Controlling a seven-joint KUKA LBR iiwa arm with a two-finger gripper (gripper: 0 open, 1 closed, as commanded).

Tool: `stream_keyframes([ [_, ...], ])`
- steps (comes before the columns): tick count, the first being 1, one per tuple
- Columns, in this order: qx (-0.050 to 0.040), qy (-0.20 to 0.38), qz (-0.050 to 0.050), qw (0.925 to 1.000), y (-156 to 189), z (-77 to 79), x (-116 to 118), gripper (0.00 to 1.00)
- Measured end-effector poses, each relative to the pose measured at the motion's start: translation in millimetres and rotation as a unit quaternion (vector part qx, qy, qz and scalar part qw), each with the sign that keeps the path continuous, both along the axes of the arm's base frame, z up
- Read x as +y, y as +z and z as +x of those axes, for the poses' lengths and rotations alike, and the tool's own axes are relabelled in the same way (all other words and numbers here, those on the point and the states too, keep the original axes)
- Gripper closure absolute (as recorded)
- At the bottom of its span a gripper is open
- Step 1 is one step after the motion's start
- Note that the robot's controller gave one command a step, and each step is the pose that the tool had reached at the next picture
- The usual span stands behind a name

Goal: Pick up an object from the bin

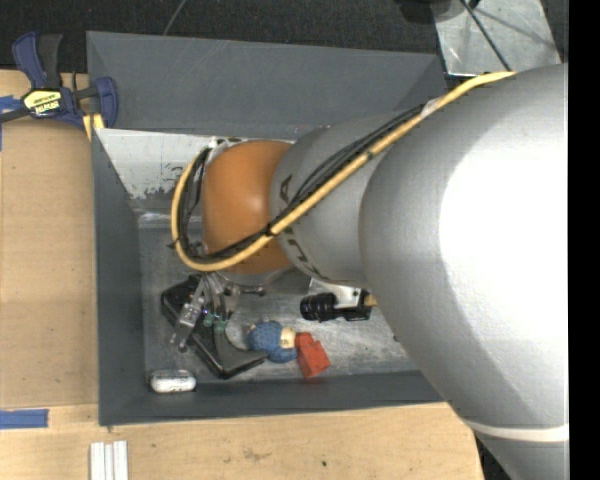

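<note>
Camera view, items as I read them from the remote station.

1. Bin [115, 298]: grey metal, taking up the middle of the frame.
2. Arm [460, 248]: silver, entering from the right and covering the bin's right half. A yellow cable [380, 148] runs along it.
3. Orange cover [242, 203]: on the wrist, upper middle of the bin.
4. Gripper [193, 320]: below the cover, low in the bin's lower left. I cannot tell whether it is apart or together.
5. Black angle piece [225, 361]: lies on the floor just below and right of the gripper and is the nearest thing to it. I cannot tell whether they touch.
6. Blue ball [270, 339]: just right of the angle piece, lower middle.
7. Red block [312, 356]: touching or just beside the ball's right side.
8. Black-and-white cylinder [335, 306]: above the block, at the arm's edge.
9. Silver capsule [172, 380]: in the bin's lower left corner, apart from the rest.
</note>
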State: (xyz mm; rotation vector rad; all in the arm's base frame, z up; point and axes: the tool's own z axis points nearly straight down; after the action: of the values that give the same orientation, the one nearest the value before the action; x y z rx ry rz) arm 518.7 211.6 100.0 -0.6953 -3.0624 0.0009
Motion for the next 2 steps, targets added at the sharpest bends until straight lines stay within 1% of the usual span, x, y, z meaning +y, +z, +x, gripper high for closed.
stream_keyframes([
  [1,-0.0049,-0.147,0.003,0.9891,-21.7,-3.8,6.8,0.00],
  [2,-0.0101,0.157,0.004,0.9876,-21.6,4.5,2.6,0.00],
])
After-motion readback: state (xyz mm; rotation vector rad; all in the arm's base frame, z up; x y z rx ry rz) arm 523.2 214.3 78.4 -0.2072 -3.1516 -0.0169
